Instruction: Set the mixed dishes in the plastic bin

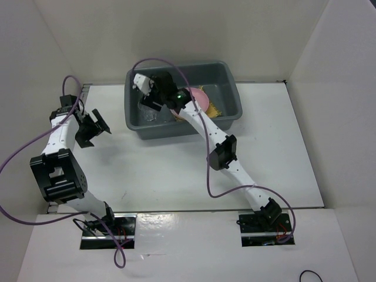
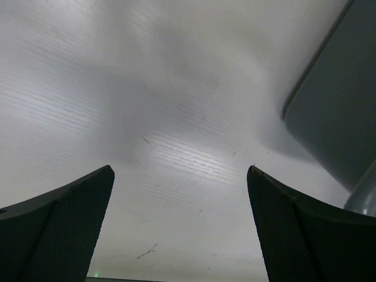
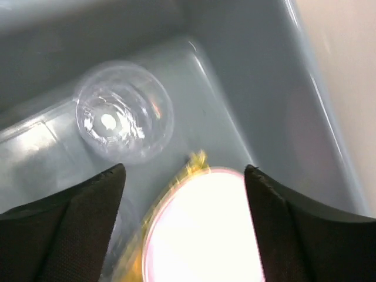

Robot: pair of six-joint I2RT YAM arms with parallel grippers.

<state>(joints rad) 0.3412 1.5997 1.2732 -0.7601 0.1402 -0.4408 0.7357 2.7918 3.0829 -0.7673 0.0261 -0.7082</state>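
The grey-blue plastic bin (image 1: 226,79) stands at the back middle of the table. In it lie a pink plate (image 1: 200,96) on a yellow bamboo mat (image 1: 214,110) and a clear plastic cup (image 1: 148,115). My right gripper (image 1: 151,102) hangs open and empty inside the bin's left part. In the right wrist view the right gripper (image 3: 183,176) is above the plate (image 3: 205,229), the mat's edge (image 3: 197,160) and the cup (image 3: 123,120). My left gripper (image 1: 98,125) is open and empty over the table left of the bin; the left wrist view (image 2: 180,176) shows the same. The cream dish is not in view.
White walls close in the table on the left, back and right. The bin's corner (image 2: 341,106) shows at the right of the left wrist view. The right arm's cable (image 1: 170,61) loops over the bin's back rim.
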